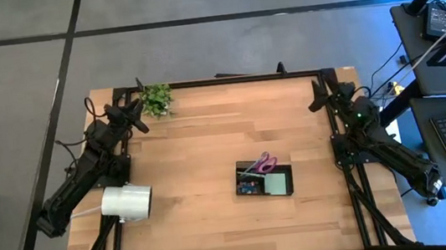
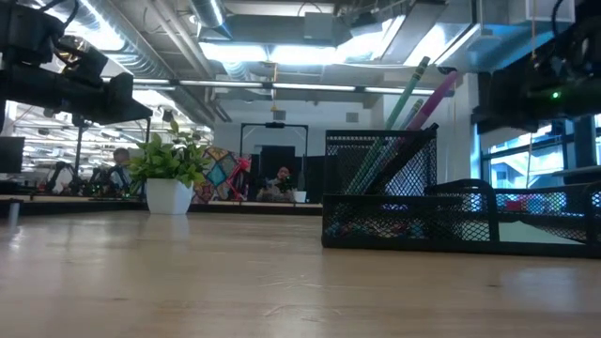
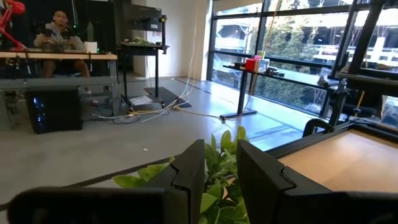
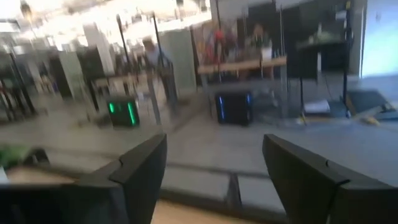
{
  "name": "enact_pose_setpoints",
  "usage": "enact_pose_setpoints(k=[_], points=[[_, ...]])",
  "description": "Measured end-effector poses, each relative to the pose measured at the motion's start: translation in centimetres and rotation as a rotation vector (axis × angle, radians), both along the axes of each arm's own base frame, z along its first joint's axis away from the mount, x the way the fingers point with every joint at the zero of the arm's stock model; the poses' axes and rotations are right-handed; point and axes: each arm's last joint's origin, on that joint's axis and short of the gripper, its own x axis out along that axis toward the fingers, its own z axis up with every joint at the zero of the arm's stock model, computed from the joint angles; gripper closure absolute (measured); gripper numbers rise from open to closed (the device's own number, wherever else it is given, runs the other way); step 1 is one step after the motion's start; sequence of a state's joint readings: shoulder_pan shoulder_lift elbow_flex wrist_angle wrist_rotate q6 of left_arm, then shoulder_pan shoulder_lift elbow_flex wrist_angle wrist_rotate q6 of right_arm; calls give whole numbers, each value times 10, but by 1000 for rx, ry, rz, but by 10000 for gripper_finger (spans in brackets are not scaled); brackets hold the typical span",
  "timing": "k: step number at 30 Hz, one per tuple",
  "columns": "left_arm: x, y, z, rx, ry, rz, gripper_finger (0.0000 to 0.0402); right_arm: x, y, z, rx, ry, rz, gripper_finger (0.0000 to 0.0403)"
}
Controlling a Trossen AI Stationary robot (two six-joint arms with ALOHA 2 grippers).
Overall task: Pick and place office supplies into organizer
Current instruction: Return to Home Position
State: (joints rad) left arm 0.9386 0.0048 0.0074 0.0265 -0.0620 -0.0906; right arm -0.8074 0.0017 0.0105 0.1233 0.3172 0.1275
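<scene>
High view, twelve o'clock at the table's far edge: my left gripper (image 1: 134, 117) is parked at the far-left corner, with the plant (image 1: 157, 99) just beside it at two o'clock and the white roll (image 1: 126, 201) down at six. My right gripper (image 1: 321, 97) is at the far-right corner. The organizer (image 1: 265, 197) sits mid-table, at four o'clock from my left gripper and between seven and eight from my right, well apart from both. Inside it, the purple scissors (image 1: 266, 164) lie along the far side and the sticky-note pad (image 1: 277, 184) is in the near-right compartment. Low view: the organizer's mesh wall stands on the right, with pens (image 2: 399, 122) leaning out of its taller cup. I'd judge that mesh light and quick to slide if nudged. The scissors are stiff with slick blades, so I'd pinch them at the neck by the handles. The pad is light and soft-edged, best squeezed across two sides. Left wrist view: my fingers (image 3: 193, 171) are parted by only a slit, holding nothing, with plant leaves showing through the gap. No organizer shows here. Right wrist view: my fingers (image 4: 140, 171) are spread wide and empty, facing the room, with the organizer out of sight.
</scene>
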Motion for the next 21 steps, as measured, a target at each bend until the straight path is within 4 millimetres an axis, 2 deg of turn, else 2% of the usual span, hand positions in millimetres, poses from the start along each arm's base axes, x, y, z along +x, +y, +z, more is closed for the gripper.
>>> enact_pose_setpoints(k=[2, 10, 21], points=[[0, 0, 0, 0, 0, 0, 315, 0, 0, -6, 49, 37, 0, 134], [0, 0, 0, 0, 0, 0, 315, 1, -1, -7, 39, 75, -5, 134], [0, 0, 0, -1, 0, 0, 315, 1, -1, -6, 62, 26, 0, 134]])
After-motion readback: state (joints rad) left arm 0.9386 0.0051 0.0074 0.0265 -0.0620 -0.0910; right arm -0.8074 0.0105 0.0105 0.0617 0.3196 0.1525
